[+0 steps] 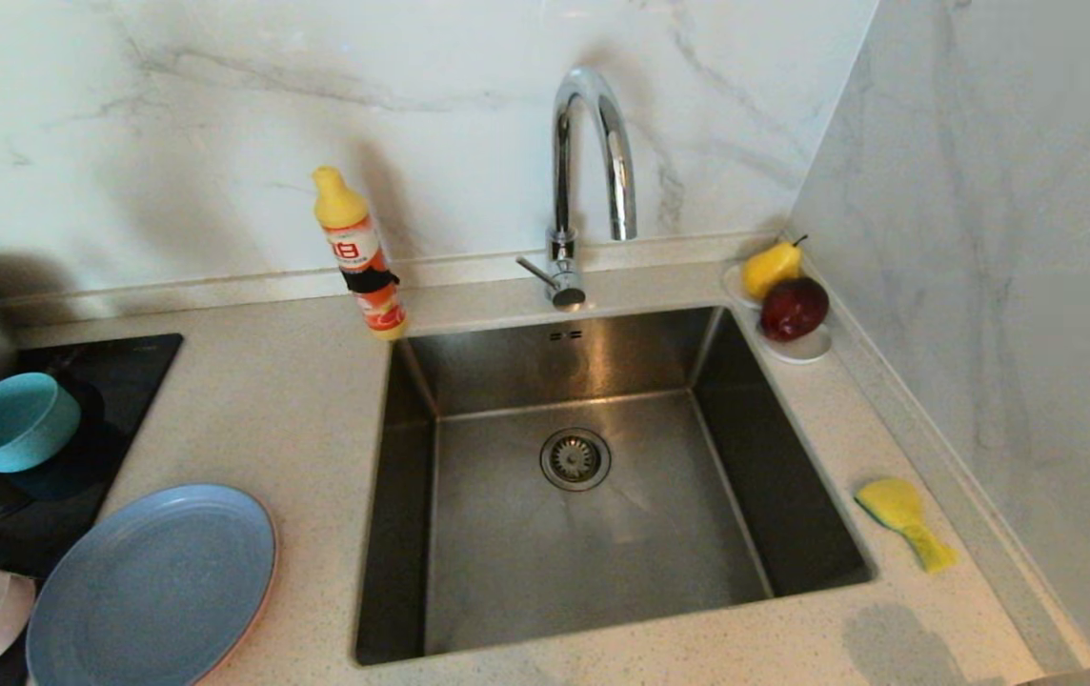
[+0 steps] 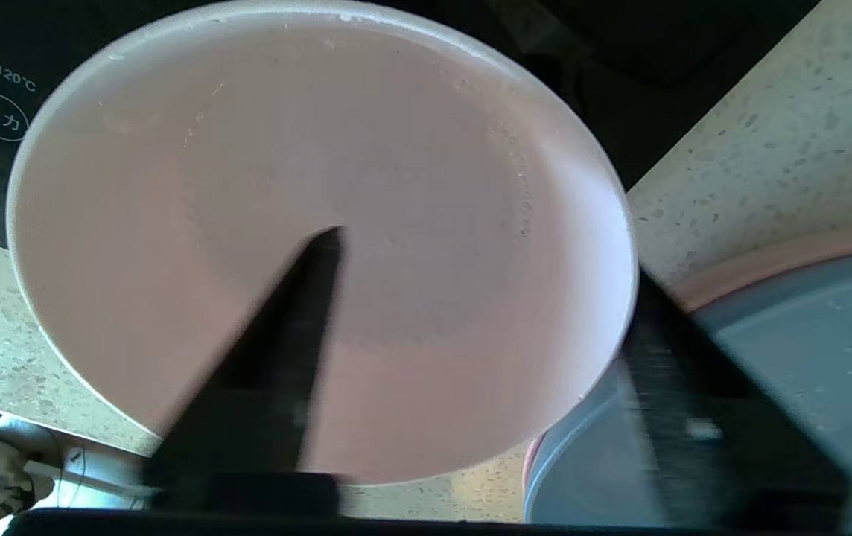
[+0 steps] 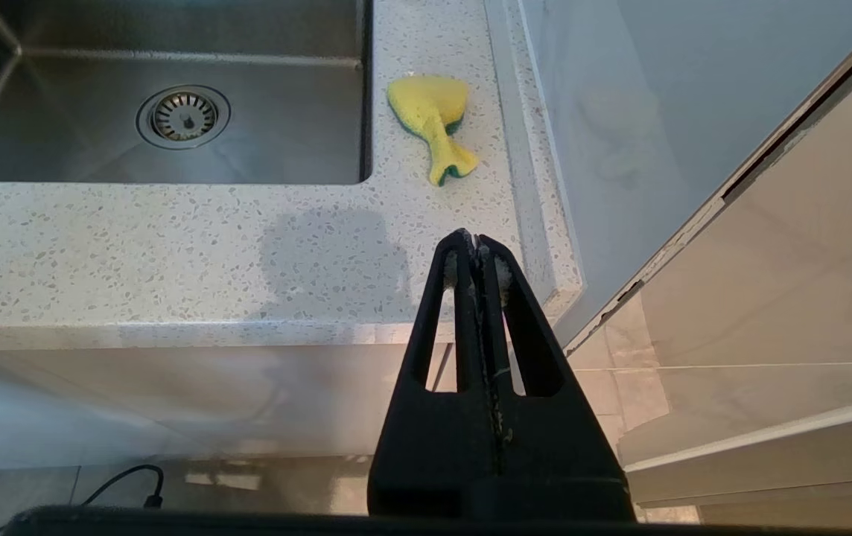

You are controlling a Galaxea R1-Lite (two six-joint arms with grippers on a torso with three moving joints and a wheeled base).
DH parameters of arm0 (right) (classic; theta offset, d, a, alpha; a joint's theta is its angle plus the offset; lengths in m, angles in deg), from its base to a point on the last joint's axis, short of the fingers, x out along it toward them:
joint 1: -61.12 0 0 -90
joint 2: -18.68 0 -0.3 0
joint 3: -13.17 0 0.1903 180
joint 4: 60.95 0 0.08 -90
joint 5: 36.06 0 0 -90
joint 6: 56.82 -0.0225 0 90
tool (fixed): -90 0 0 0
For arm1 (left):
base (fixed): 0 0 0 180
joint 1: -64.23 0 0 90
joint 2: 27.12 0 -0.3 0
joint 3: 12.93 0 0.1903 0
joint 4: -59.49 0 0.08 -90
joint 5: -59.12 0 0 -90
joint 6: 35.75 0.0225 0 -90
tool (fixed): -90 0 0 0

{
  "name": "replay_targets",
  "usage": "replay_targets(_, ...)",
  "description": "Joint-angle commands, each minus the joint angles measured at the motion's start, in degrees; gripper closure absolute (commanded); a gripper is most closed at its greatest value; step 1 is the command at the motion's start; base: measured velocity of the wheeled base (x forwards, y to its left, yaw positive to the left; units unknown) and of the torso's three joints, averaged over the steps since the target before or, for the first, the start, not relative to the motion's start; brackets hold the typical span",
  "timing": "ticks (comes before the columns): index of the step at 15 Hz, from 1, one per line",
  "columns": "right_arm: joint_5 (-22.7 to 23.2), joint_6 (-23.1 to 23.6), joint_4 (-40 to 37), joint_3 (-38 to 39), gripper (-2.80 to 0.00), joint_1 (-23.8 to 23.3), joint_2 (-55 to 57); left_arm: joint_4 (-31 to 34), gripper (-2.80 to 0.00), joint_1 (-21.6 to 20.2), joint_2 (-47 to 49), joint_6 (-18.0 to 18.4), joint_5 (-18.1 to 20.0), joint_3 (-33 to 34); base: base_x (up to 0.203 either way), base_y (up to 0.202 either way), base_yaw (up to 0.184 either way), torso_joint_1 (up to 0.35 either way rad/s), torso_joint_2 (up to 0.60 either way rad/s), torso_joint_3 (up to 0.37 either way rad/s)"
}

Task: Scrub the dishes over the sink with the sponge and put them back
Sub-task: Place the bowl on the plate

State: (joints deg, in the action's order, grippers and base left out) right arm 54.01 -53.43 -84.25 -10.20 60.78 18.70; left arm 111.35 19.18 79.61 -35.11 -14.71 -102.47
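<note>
The left gripper [image 2: 478, 290] has its fingers [image 2: 284, 335] apart astride the rim of the small pale pink dish [image 2: 307, 186], one over its bowl and one outside, though whether they touch it I cannot tell. That dish sits at the bench's [image 1: 297, 400] seven o'clock edge, beside the grey-blue plate [image 1: 154, 586] and below the teal bowl [image 1: 11, 421]. The right gripper [image 3: 477, 249] hangs off the bench's front edge, fingers pressed together and empty, with the sponge [image 1: 902, 519] at three o'clock of the sink [image 1: 583, 476].
</note>
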Motion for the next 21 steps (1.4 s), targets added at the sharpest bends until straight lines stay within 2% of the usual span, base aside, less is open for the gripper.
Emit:
replay_targets(1,0.0,0.0,0.0,0.0,0.00,0.0,0.1,0.2,0.00,0.0,0.6,0.0,0.0,0.1,0.000,0.000,0.000,0.000,0.00,0.000)
replay_targets(10,0.0,0.0,0.0,0.0,0.00,0.0,0.1,-0.6,0.00,-1.3,0.7,0.1,-0.3,-0.4,0.000,0.000,0.000,0.000,0.00,0.000)
replay_targets(14,0.0,0.0,0.0,0.0,0.00,0.0,0.1,0.3,0.00,-1.3,-2.9,0.2,-0.2,-1.0,0.000,0.000,0.000,0.000,0.00,0.000)
replay_targets(16,0.1,0.0,0.0,0.0,0.00,0.0,0.1,3.1,0.00,-1.3,-6.0,0.3,-0.2,-2.0,0.000,0.000,0.000,0.000,0.00,0.000)
replay_targets(18,0.0,0.0,0.0,0.0,0.00,0.0,0.1,9.4,0.00,-1.2,-8.4,1.3,0.2,-5.0,0.000,0.000,0.000,0.000,0.00,0.000)
replay_targets(21,0.0,0.0,0.0,0.0,0.00,0.0,0.1,12.8,0.00,-0.5,-12.2,2.0,1.6,-6.3,0.000,0.000,0.000,0.000,0.00,0.000)
